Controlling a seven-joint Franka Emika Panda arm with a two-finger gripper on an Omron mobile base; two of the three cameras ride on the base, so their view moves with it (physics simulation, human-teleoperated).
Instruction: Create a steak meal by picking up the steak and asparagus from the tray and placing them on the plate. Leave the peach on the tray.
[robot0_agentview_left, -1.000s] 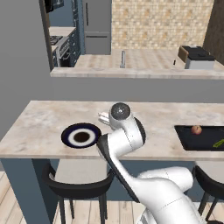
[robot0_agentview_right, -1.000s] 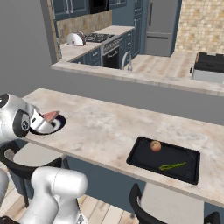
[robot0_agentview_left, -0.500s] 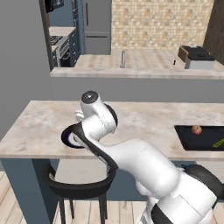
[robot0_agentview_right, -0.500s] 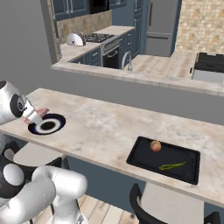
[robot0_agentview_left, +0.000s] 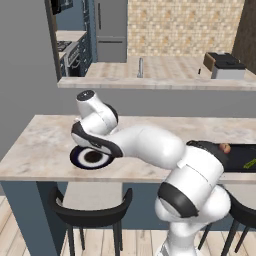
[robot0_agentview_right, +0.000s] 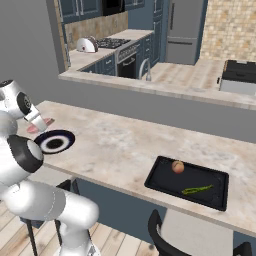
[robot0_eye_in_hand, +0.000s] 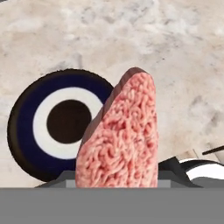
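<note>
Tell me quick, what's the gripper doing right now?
Gripper: closed on the steak, carried above the counter beside the plate.

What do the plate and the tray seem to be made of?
The plate looks like glazed ceramic: smooth navy, white and brown rings, though the render leaves it open. The tray looks like matte black plastic or coated metal: flat, low rim, no shine.

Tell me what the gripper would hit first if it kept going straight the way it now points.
Probably the round navy plate with the white ring, or the marble counter just beside it; depth is unclear. The gripper, shut on the pinkish-red raw steak, points down toward the plate's edge.
</note>
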